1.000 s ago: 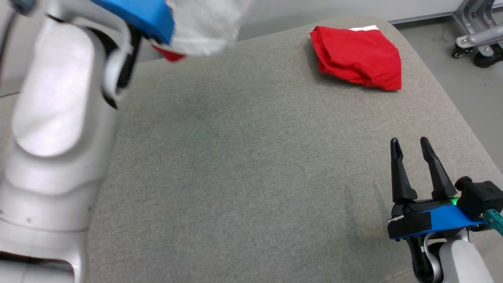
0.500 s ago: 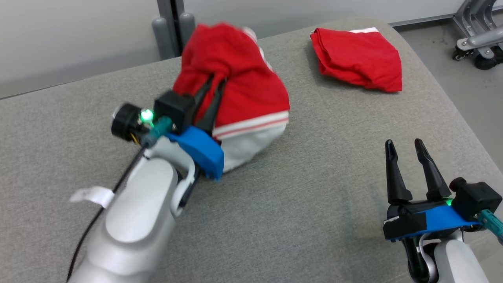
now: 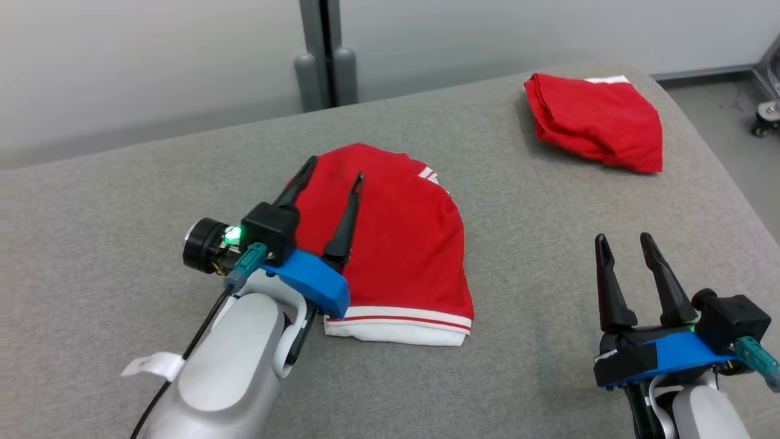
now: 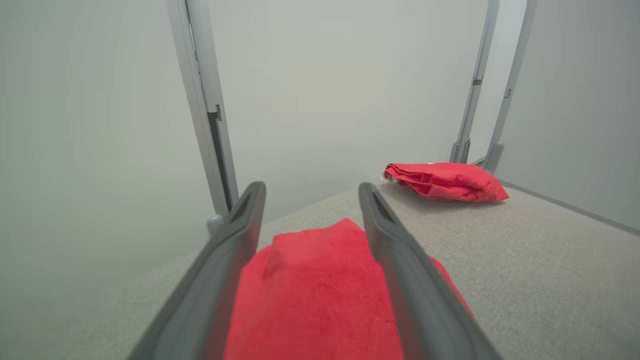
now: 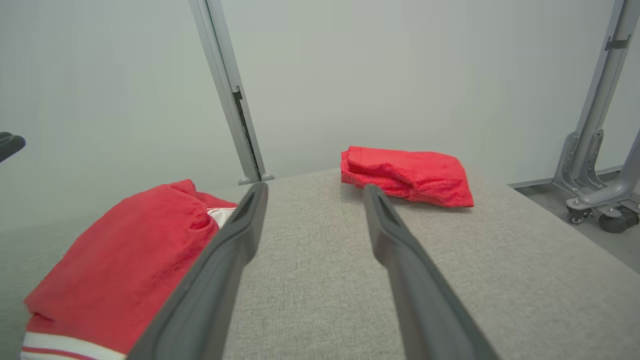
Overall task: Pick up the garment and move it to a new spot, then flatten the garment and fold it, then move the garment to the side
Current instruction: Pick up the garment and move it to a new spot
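Since half a second ago the red garment (image 3: 402, 244) has come out of the left pincer (image 3: 336, 168), which was then closed on a bunched heap of it. It now lies spread on the middle of the counter (image 3: 518, 378). That counter is a broad padded slab covered in grey woven cloth, with a rounded far right corner. Behind the counter's far edge stands a pale grey wall (image 3: 152, 61) with two grey upright posts side by side against it. Past the counter's right edge there is grey floor (image 3: 713, 103), with a castor (image 3: 765, 116) of a metal frame on it. Two red garments lie on the counter. The red garment at the middle has its white hem (image 3: 396, 326), crossed by a red stripe, turned toward the counter's near edge. The folded red garment (image 3: 594, 122) sits at the counter's far right corner, well apart from it. Two pincers hang over the counter. The left pincer's fingers are spread wide above the middle, over the left part of the red cloth, with nothing pinched between them; the tips are clear of the cloth. The right pincer (image 3: 623, 238) is over the counter's near right corner, fingers spread and empty, pointing toward the far edge.
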Available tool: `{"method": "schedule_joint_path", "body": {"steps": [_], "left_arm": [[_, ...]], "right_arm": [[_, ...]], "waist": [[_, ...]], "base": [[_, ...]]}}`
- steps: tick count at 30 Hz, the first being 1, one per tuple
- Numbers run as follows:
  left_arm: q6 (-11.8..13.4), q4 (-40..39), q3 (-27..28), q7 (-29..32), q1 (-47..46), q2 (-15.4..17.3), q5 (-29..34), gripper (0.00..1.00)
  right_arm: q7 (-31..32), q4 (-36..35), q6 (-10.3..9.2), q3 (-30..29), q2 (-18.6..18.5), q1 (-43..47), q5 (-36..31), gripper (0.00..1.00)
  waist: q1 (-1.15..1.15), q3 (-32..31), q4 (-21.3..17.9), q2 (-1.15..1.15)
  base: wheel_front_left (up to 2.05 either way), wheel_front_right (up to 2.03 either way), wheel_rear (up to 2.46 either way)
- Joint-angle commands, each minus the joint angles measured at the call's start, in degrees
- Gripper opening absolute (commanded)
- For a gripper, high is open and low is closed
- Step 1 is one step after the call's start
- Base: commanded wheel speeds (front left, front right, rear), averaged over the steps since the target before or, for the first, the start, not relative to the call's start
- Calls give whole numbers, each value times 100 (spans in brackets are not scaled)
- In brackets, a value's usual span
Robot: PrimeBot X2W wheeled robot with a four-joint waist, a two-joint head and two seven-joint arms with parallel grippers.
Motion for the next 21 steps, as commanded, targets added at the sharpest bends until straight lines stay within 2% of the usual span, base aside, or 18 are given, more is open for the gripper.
{"method": "schedule_joint_path", "body": {"steps": [1, 7, 13, 21], "left_arm": [[46, -56, 69, -52, 122, 45, -27, 100], [320, -529, 504, -135, 457, 353, -86, 100], [651, -1351, 1190, -140, 1087, 747, -15, 100], [961, -2126, 1985, -143, 2141, 968, 43, 100]], "right_arm": [[24, 8, 3, -15, 1, 65, -37, 100], [90, -51, 3, -57, 1, 224, -84, 100], [174, -140, 3, -195, -1, 328, -142, 100], [241, -211, 3, -321, -1, 475, -180, 100]], "waist": [[0, -44, 43, 0], [0, -252, 331, 0], [0, -380, 598, 0], [0, -508, 865, 0]], "base": [[0, 0, 0], [0, 0, 0], [0, 0, 0], [0, 0, 0]]}}
